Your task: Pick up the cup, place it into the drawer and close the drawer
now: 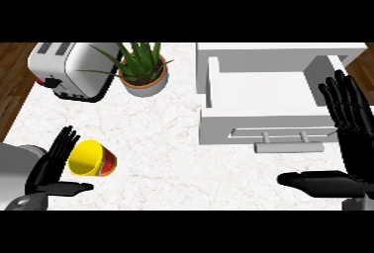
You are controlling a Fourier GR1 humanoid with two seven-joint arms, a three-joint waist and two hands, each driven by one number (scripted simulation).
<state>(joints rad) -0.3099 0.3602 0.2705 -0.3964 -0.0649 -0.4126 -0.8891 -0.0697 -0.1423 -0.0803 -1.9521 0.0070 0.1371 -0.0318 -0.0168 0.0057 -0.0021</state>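
Head view, left to right.

Left hand (53, 168), black, on a grey forearm, enters at 7 o'clock. Fingers straight and spread wide, pointing to 12 o'clock; thumb sticks out toward 3 o'clock. Holds nothing.

Yellow cup with a red and green band (93, 158) sits on the white marbled counter (153, 133), upright, its yellow inside seen from above. It lies just beside the left hand's fingers, between fingers and thumb, at the hand's 2 o'clock. Contact: cannot tell. No finger is curled round it.

Silver toaster with black trim (71, 69) stands at 10 o'clock, at the counter's far left corner. A dark wood floor (15, 84) shows past the counter's left edge.

Green spiky plant in a tan round pot (143, 74) stands at 11 o'clock, just beside the toaster.

White drawer box (270, 94), pulled open, fills the 1 to 2 o'clock zone. Its inside shows plain white. A grey bar handle (288, 146) sits on its front panel, facing 6 o'clock. Cup and drawer are well apart.

Right hand (347, 148), black, at 4 o'clock by the right edge. Fingers straight and wide, pointing to 12 o'clock, overlapping the drawer's right side in view; thumb points to 9 o'clock. Holds nothing.
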